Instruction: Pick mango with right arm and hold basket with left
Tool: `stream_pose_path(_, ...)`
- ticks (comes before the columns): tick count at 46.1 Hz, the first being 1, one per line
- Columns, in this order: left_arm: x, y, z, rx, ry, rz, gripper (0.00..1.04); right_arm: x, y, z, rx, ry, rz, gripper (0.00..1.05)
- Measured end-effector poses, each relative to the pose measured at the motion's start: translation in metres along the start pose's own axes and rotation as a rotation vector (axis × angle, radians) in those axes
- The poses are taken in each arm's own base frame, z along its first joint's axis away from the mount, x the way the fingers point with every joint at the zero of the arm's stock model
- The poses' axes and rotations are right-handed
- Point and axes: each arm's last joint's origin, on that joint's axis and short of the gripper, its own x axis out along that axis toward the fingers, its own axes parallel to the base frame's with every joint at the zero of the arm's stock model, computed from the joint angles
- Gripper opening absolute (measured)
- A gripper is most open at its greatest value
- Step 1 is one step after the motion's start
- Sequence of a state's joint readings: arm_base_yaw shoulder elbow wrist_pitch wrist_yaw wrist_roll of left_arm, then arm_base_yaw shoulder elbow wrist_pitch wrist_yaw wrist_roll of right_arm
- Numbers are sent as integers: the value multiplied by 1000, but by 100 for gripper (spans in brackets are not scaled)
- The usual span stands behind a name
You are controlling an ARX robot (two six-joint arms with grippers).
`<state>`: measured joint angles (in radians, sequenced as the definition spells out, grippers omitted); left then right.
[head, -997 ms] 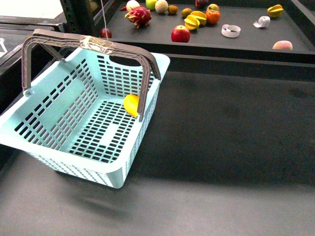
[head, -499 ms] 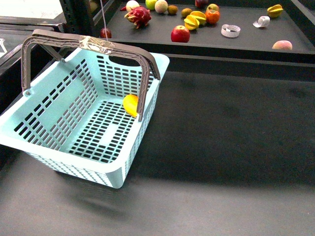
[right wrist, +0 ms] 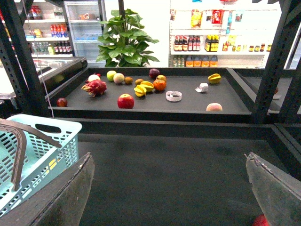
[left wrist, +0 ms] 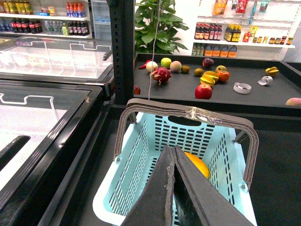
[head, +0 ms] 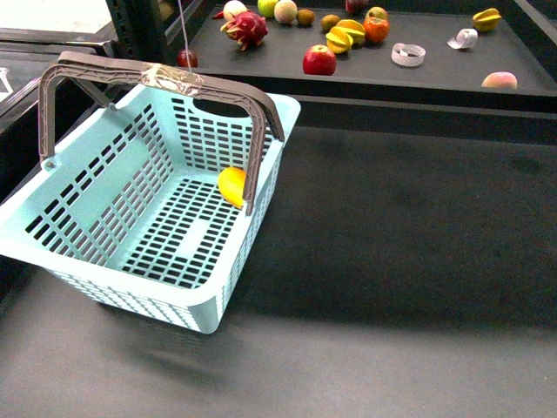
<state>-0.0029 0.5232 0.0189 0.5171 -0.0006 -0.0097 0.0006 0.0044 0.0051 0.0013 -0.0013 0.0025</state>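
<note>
While left end effector (left wrist: 175, 188) closed short of basket (left wrist: 141, 155); right end effector (right wrist: 174, 188) wide open.

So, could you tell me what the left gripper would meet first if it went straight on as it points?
Probably nothing inside the basket; the shut left gripper points about level, high over the table, though depth is unclear.

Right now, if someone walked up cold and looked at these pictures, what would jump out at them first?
The light blue basket dominates the front view's left side, its taped handles upright and the yellow-orange mango lying inside against its wall nearer the middle of the table. Behind it, a dark shelf holds scattered fruit, with a red apple and a pink dragon fruit standing out. In the wrist views, the left gripper is shut short of the basket, and the right gripper hangs wide open.
</note>
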Motion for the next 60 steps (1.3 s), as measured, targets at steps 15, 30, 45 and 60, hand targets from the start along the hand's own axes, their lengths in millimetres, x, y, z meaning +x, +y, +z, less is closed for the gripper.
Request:
stream_pose_path(15, -11, 0, 2, 2, -8, 0, 4, 0, 0, 0, 0, 0, 0, 96)
stream_pose_path(30, -19, 0, 3, 2, -10, 0, 4, 0, 0, 0, 0, 0, 0, 96)
stream_pose_path(45, -32, 0, -2, 2, 21, -1, 4, 0, 0, 0, 0, 0, 0, 96)
stream_pose_path(60, -35, 0, -1, 2, -4, 0, 4, 0, 0, 0, 0, 0, 0, 96)
